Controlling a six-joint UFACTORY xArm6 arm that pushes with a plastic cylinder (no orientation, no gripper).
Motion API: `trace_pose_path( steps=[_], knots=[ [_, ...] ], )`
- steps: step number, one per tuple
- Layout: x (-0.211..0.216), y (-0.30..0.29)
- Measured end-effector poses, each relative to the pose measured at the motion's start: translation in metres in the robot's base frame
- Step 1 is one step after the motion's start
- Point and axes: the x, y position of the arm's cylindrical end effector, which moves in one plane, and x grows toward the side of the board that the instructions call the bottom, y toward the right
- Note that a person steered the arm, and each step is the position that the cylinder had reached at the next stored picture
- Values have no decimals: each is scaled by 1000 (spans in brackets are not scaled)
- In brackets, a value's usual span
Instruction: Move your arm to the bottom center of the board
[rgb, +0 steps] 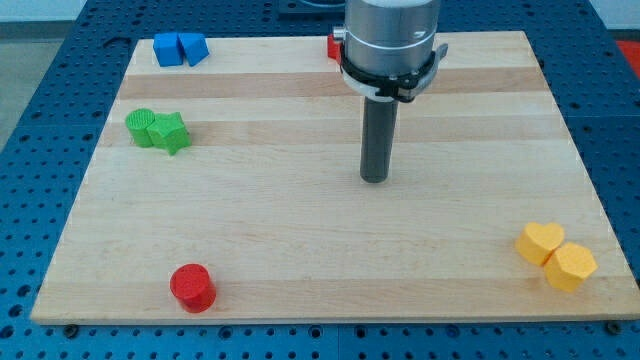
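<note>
My tip (374, 179) rests on the wooden board (300, 250) a little right of its middle, far from every block. A red cylinder (192, 287) stands near the view's bottom left. A yellow heart (539, 242) and a yellow hexagon block (571, 266) touch each other at the bottom right. Two green blocks, a rounded one (143, 127) and a star (171, 132), sit together at the left. Two blue blocks (180, 48) sit at the top left. A red block (333, 46) at the top edge is mostly hidden behind the arm.
The arm's grey body (390, 45) hangs over the board's top centre. A blue perforated table (40, 120) surrounds the board on all sides.
</note>
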Motion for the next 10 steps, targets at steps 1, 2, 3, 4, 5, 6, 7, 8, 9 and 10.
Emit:
trace_pose_path(
  steps=[1,2,3,4,5,6,7,8,9,10],
  knots=[
    [9,0],
    [16,-4],
    [17,-22],
    [17,-42],
    [20,-61],
    [30,-81],
    [43,-82],
    [72,-72],
    [100,-72],
    [125,-71]
  ],
)
